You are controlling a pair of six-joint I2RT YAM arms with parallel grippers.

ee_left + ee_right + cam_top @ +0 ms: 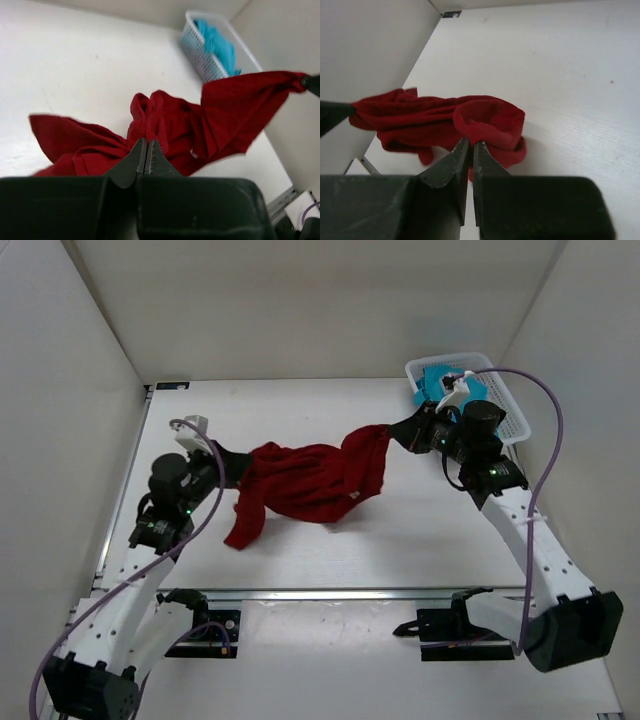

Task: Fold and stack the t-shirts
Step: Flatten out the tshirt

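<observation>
A dark red t-shirt (310,480) hangs bunched between my two grippers over the middle of the table. My left gripper (232,466) is shut on its left end, pinching a fold of red cloth (150,125) at the fingertips. My right gripper (400,430) is shut on the shirt's right end, with a rolled hem of the red t-shirt (490,122) held at its tips. One loose part droops in the air above the table at the lower left (243,525). A teal-blue t-shirt (437,380) lies in the basket, also seen as the teal-blue t-shirt (218,46) from the left wrist.
A white mesh basket (503,395) stands at the back right corner, right behind my right arm; the same basket (200,55) shows in the left wrist view. White walls close the table on the left, back and right.
</observation>
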